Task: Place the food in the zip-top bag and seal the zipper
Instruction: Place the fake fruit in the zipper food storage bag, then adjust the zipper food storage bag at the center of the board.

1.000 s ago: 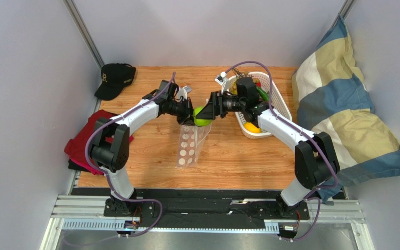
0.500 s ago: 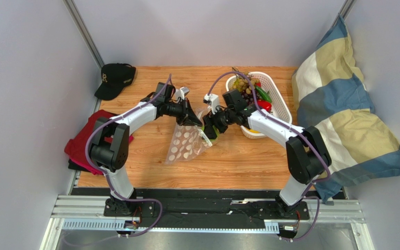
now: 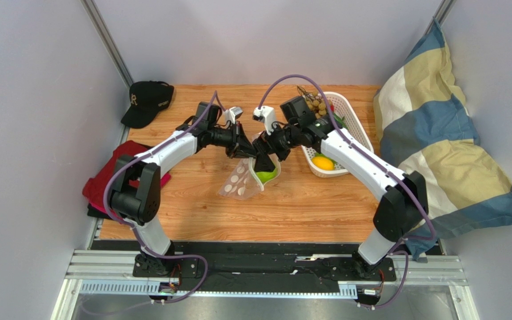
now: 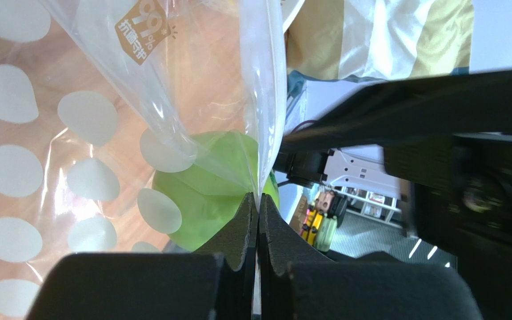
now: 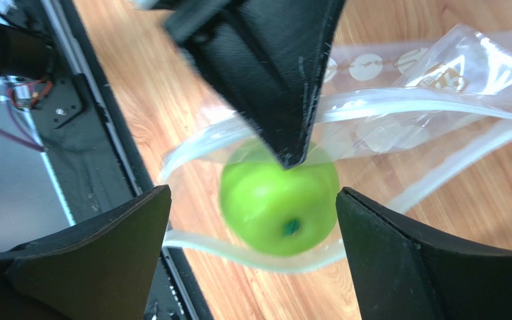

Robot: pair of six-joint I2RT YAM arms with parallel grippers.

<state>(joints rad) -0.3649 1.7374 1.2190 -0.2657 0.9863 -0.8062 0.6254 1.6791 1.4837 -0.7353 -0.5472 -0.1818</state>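
Zip-top bag, pinched at its rim by the left gripper, holds a green toy fruit; the right gripper hovers above, fingers spread wide.

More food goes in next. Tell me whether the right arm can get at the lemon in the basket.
Probably yes. The jaws of the right arm stand open over the bag, and the lemon lies uncovered at the near end of the white basket, beside that arm.

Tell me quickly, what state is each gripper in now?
Left gripper: closed on the zip-top bag.
Right gripper: open, holding nothing.
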